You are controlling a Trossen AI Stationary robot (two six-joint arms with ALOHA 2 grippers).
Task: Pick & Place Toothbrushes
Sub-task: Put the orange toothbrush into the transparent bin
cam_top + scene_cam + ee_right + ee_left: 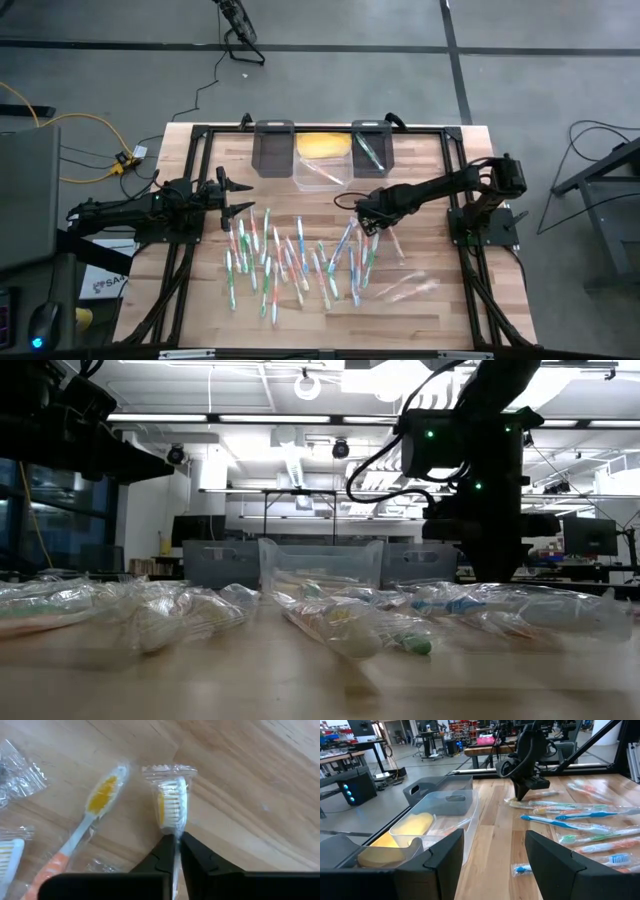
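Many wrapped toothbrushes (pixel 300 262) with green, blue, pink and white handles lie scattered flat on the wooden table. In the low view the toothbrushes (pixel 340 622) appear as a row of crinkled wrappers. My right gripper (pixel 363 212) is low over the far right end of the pile, shut on one wrapped toothbrush (pixel 172 802) with a white and yellow head. An orange-handled toothbrush (pixel 95 805) lies just beside it. My left gripper (pixel 237 196) hangs open at the pile's left side, above the table, touching nothing. In its own view the left gripper (pixel 492 865) shows both fingers wide apart. My right gripper pinches the wrapped toothbrush at its neck (pixel 175 831), just behind the bristle head, between the two fingertips (pixel 165 851). The fingers come steeply from above. The head sticks out past the fingertips, close over the wood; whether it is lifted clear I cannot tell.
Three bins stand along the far edge: a dark bin (pixel 273 148), a clear bin (pixel 325 172) with a yellow object behind it, and a dark bin (pixel 372 148) holding a toothbrush. Toothbrushes in clear wrappers (pixel 405 288) lie near the right. A black frame (pixel 190 140) borders the table.
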